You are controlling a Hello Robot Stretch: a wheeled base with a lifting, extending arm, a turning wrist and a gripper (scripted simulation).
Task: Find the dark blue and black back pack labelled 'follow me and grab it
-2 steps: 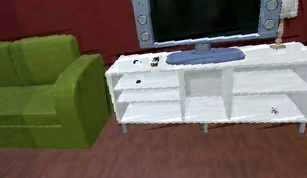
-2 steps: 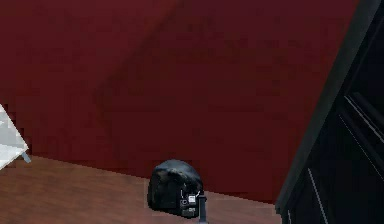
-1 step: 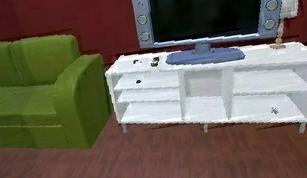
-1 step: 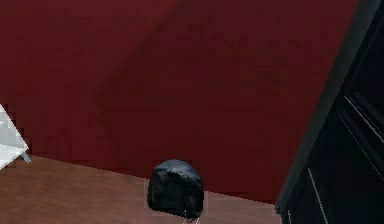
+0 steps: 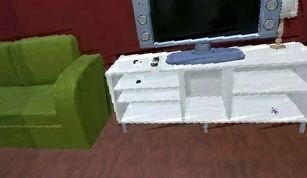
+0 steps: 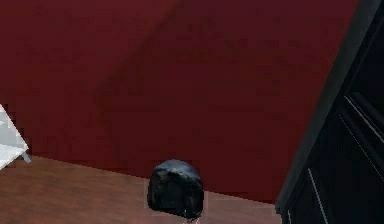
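Observation:
A dark blue and black backpack [image 6: 176, 188] stands on the wooden floor against the dark red wall, low in the middle of the arm side view. It is a rounded, lumpy bag, upright, with a lighter bluish top.
In the forward view a green sofa [image 5: 25, 91] stands at the left and a white TV stand [image 5: 217, 86] with a large television [image 5: 212, 5] at the right, both against the red wall. A black cabinet [image 6: 345, 140] rises at the arm side view's right. A white corner [image 6: 10, 140] shows at its left edge.

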